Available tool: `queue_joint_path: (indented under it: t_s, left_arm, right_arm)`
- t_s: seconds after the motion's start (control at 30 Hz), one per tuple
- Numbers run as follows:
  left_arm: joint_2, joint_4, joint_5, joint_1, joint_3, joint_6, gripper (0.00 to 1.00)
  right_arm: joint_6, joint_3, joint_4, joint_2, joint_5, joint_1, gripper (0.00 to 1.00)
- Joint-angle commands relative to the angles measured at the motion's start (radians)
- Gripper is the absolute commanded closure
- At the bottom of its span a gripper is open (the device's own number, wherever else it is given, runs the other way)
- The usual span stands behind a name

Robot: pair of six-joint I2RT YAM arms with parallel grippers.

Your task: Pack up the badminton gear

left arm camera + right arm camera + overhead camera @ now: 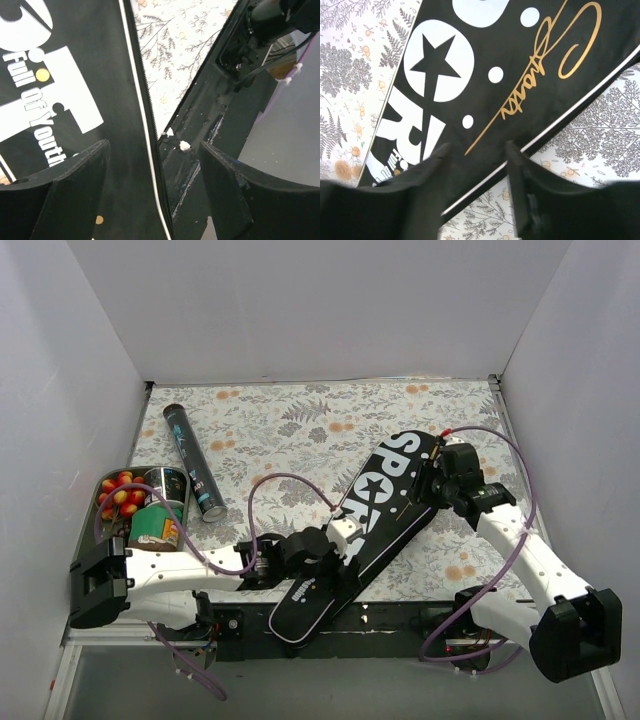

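The long black racket bag [385, 495] lettered "SPORT" lies diagonally on the floral table, its narrow end over the near edge. My left gripper [345, 533] is open above the bag's lower part. In the left wrist view the left gripper [154, 147] straddles the bag's [75, 60] white-piped zipper edge [150, 115] with nothing between its fingers. My right gripper [432, 472] is open over the wide end. In the right wrist view the right gripper [477, 147] hangs above the bag's [520, 45] zipper edge [570, 120]. The dark shuttle tube [190, 462] lies at the left. No shuttlecocks or rackets show.
A tray [108, 480] of fruit and cans stands at the left edge, beside the tube's near end. The black mounting rail [400, 620] runs along the near table edge and shows in the left wrist view [210, 115]. White walls enclose the table on three sides.
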Motion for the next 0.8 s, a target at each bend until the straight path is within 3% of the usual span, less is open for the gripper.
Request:
queue_joint_path:
  t_s: [0.0,0.03,0.07,0.17,0.23,0.53,0.77]
  left_arm:
    - [-0.054,0.189,-0.062,0.004,-0.143,-0.085,0.42]
    - [-0.06,0.221,-0.047,0.009,-0.168,-0.101,0.48]
    - [-0.058,0.249,-0.041,0.018,-0.194,-0.122,0.64]
    - [-0.033,0.332,-0.019,0.026,-0.263,-0.179,0.76]
    - [-0.017,0.384,-0.007,0.027,-0.301,-0.207,0.81]
    - [0.083,0.435,0.002,0.052,-0.342,-0.237,0.87]
    - [0.029,0.338,-0.006,0.171,-0.343,-0.224,0.87]
  right_arm:
    - [-0.04,0.081,0.067,0.096,0.002,-0.004,0.55]
    - [-0.045,0.086,0.077,0.116,-0.008,-0.004,0.63]
    - [-0.047,0.092,0.086,0.133,-0.014,-0.004,0.75]
    - [-0.05,0.104,0.116,0.182,-0.044,-0.004,0.92]
    - [-0.054,0.094,0.153,0.2,-0.055,-0.005,0.98]
    - [-0.068,0.013,0.206,0.289,-0.062,-0.002,0.99]
    - [-0.051,-0.075,0.238,0.314,-0.029,-0.002,0.99]
